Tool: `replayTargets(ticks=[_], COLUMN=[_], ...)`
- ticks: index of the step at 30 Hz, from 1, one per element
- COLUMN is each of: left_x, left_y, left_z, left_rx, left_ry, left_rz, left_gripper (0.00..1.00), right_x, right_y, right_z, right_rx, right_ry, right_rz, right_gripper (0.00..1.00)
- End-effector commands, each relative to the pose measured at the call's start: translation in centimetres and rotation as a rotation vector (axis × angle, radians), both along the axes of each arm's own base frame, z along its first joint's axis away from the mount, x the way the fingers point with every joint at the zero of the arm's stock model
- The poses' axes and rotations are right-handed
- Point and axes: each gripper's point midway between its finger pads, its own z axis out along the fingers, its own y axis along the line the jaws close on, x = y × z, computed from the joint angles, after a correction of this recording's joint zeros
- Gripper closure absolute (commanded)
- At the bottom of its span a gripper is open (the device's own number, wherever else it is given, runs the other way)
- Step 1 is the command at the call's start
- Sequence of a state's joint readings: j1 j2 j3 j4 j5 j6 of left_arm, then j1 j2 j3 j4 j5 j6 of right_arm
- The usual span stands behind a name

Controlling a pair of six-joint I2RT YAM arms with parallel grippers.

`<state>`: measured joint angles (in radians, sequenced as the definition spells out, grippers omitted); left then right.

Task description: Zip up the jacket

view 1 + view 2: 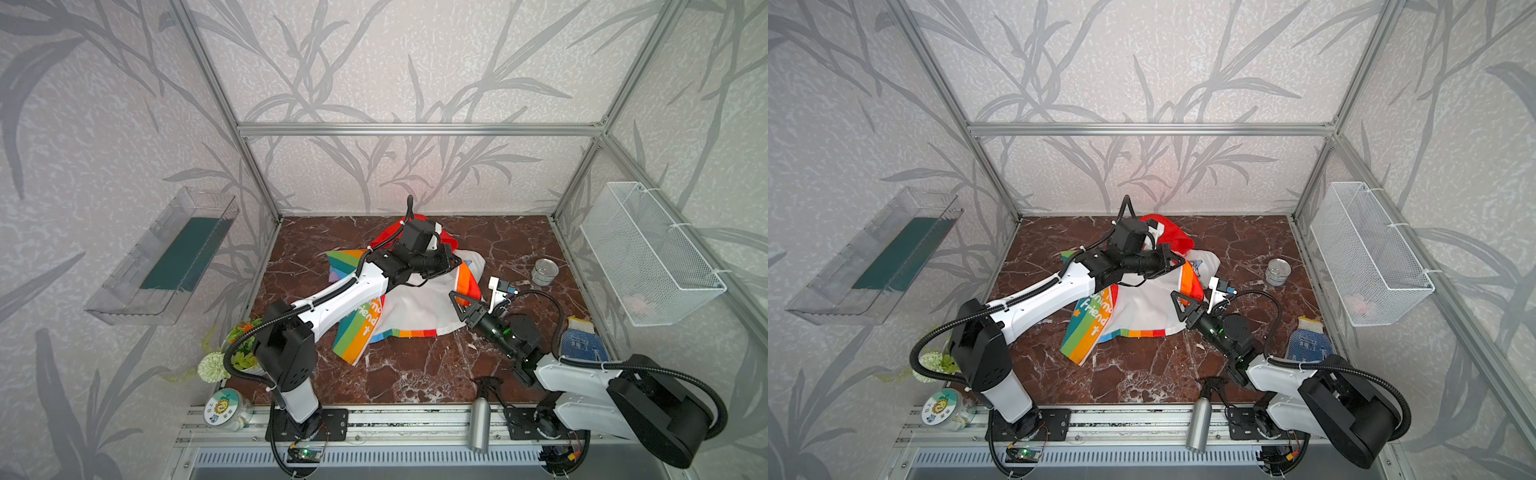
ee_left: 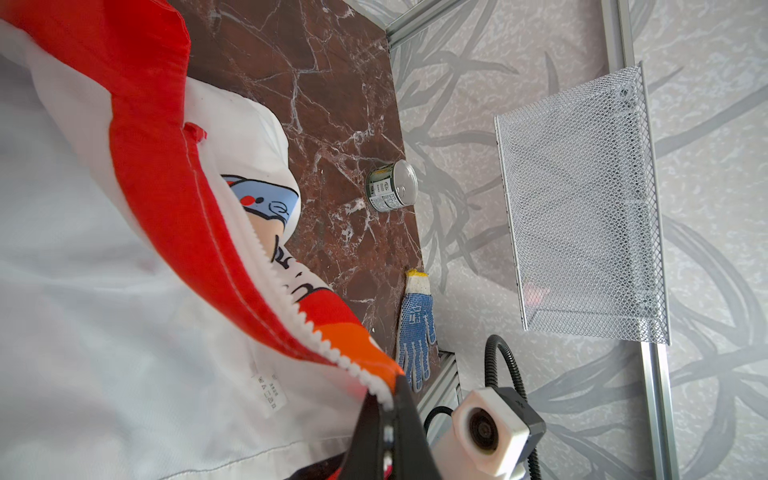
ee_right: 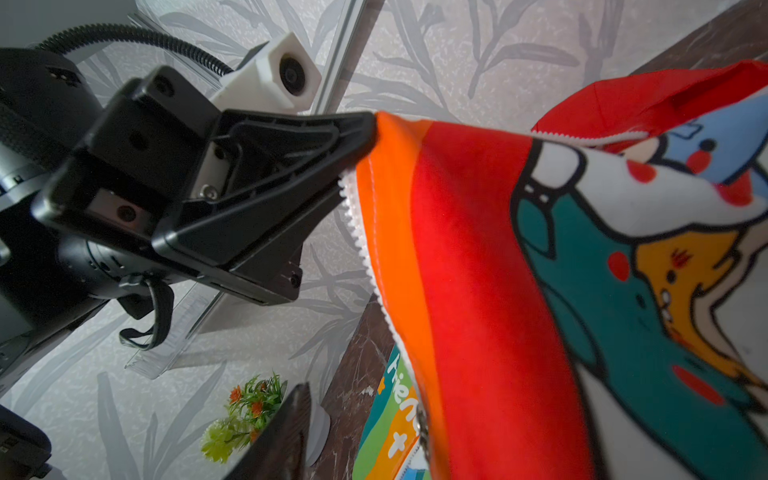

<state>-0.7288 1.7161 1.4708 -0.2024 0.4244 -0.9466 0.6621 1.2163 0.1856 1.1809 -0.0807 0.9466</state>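
Nearest us, the jacket (image 1: 415, 307) lies crumpled in the middle of the table (image 1: 415, 374), with its rainbow hem toward the front and its white lining turned up. Just beside its right edge hangs the right end effector (image 1: 456, 306). Its jaws stand apart. Low in the right wrist view a small metal piece sits on the tooth row, possibly the slider (image 3: 422, 428), though it is blurred.

Further back, the left end effector (image 3: 368, 124) is clamped on the orange front edge, lifting it so the zipper teeth (image 2: 291, 307) run taut toward the red hood (image 1: 1169, 235).

To do this step well, we judge that the left should hold that tension without twisting the edge. The right should take the pull itself, not the surrounding fabric, and draw straight along the teeth.
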Motion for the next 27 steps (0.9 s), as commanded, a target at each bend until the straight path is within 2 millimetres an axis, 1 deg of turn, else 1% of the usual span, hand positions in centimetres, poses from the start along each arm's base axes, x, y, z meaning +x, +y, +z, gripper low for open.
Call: replayTargets(ticks=[1, 6, 8, 14, 17, 21, 22, 23, 25, 26, 27], left_x=[-0.5, -0.5, -0.6, -0.7, -0.6, -0.5, -0.4, -0.3, -0.1, 0.1, 0.2], left_y=[0.5, 0.6, 0.7, 1.0, 1.2, 1.7, 1.9, 2.2, 3.3, 4.1, 5.1], left_z=[2.1, 2.1, 2.2, 2.1, 1.9, 1.6, 1.4, 1.2, 0.5, 0.2, -0.2], left_rx=[-0.042, -0.038, -0.037, -0.028, -0.022, -0.014, -0.010, -0.004, 0.019, 0.034, 0.049], left_ry=[-0.023, -0.021, -0.027, -0.029, -0.027, -0.024, -0.021, -0.017, -0.008, -0.004, 0.001], left_rz=[-0.001, 0.002, 0.002, 0.008, 0.011, 0.022, 0.027, 0.037, 0.060, 0.078, 0.097], left_gripper=[1.00, 1.00, 1.00, 1.00, 1.00, 1.00, 0.94, 0.76, 0.49, 0.43, 0.40], right_x=[0.1, 0.3, 0.3, 0.5, 0.5, 0.4, 0.3, 0.3, 0.3, 0.2, 0.2], right_y=[0.6, 0.9, 1.0, 1.3, 1.4, 1.5, 1.6, 1.6, 1.7, 1.8, 1.8], right_z=[1.1, 0.9, 0.8, 0.8, 0.8, 1.0, 1.1, 1.2, 1.6, 1.8, 1.9], right_rx=[-0.009, -0.004, 0.003, 0.025, 0.033, 0.044, 0.045, 0.048, 0.054, 0.056, 0.056], right_ry=[-0.022, -0.012, -0.007, 0.000, 0.004, -0.001, -0.004, -0.003, -0.006, -0.007, -0.007], right_rz=[0.017, 0.027, 0.031, 0.041, 0.045, 0.052, 0.057, 0.059, 0.069, 0.074, 0.078], right_gripper=[0.54, 0.71, 0.79, 0.96, 1.00, 1.00, 1.00, 1.00, 1.00, 1.00, 1.00])
